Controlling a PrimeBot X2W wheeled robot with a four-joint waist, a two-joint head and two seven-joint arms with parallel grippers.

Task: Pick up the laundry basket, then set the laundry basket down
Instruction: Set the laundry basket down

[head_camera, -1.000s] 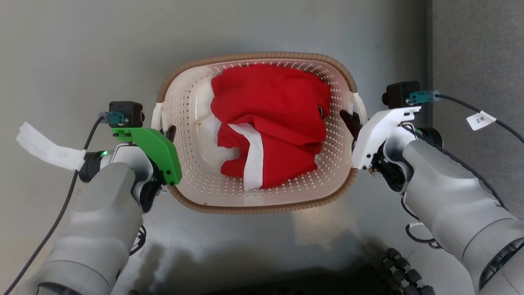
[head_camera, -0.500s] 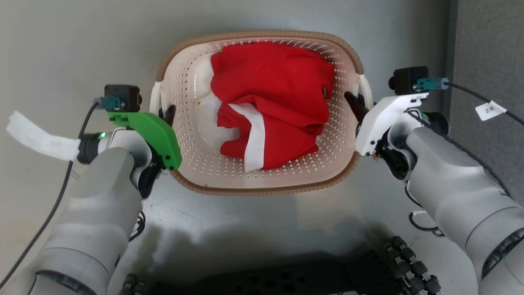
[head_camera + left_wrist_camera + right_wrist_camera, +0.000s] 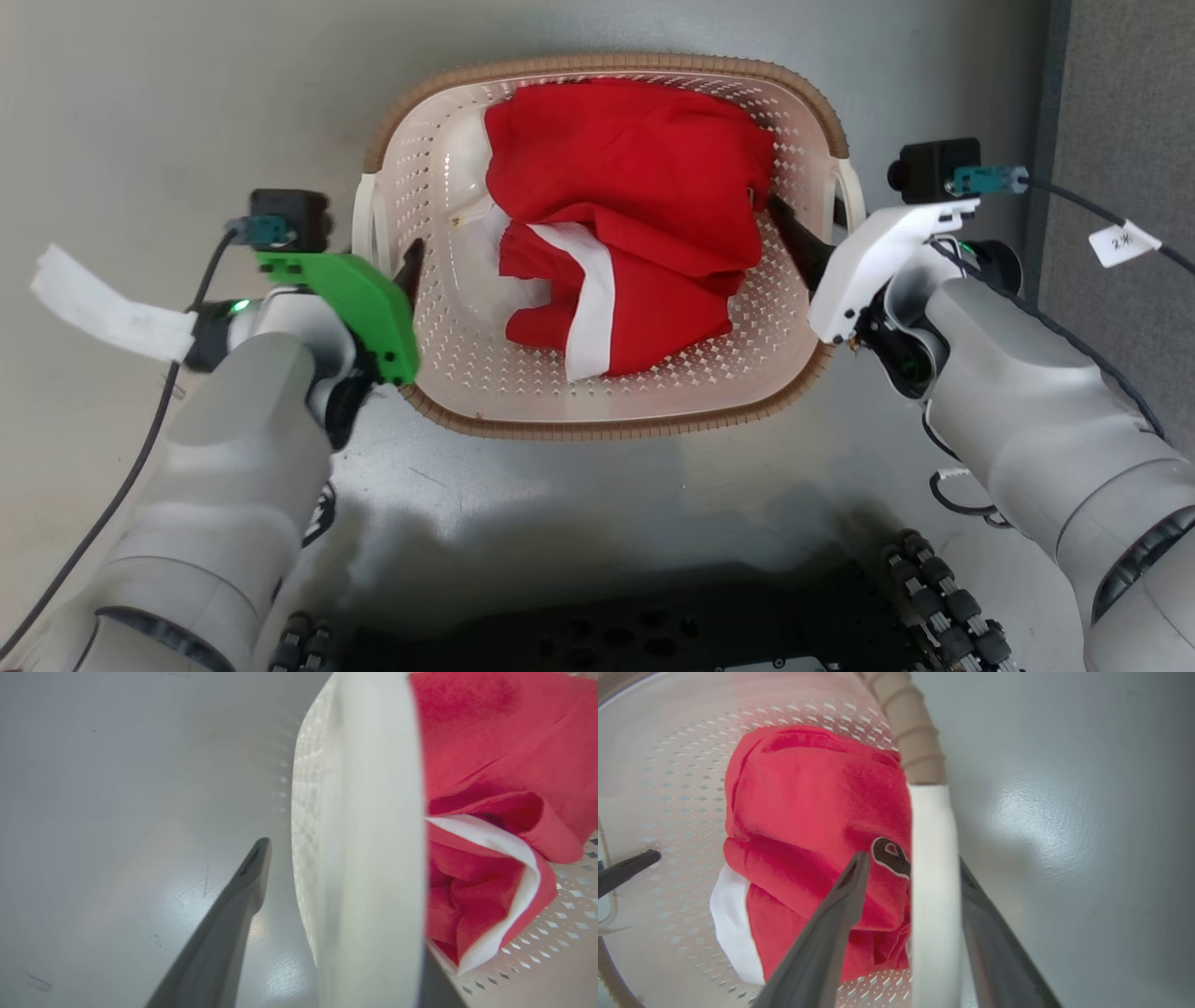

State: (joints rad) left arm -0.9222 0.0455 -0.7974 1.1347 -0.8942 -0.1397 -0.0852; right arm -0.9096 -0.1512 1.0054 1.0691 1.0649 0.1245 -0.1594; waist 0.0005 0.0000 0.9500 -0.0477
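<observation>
Head view: the laundry basket (image 3: 597,431) lies centred ahead on the grey floor (image 3: 187,93), holding a red garment (image 3: 635,187) with a white band. Whether its base touches the floor cannot be told.

Left end effector (image 3: 394,273): spread, not clamped. In the left wrist view the white left handle (image 3: 369,858) runs between its fingers (image 3: 233,896), with a clear gap on the outer side.

Right end effector (image 3: 817,241): likewise spread. In the right wrist view the right handle (image 3: 934,896) passes between its fingers (image 3: 831,914), one inside over the garment, one outside.

Against one second ago: the basket sits higher in the head view and looks slightly larger. The dark strip (image 3: 1120,93) at the right edge has also shifted and more of the robot base (image 3: 607,644) has come into the picture, so the camera itself has moved. The left inner fingertip now lies over the basket's inside wall rather than at the handle.
</observation>
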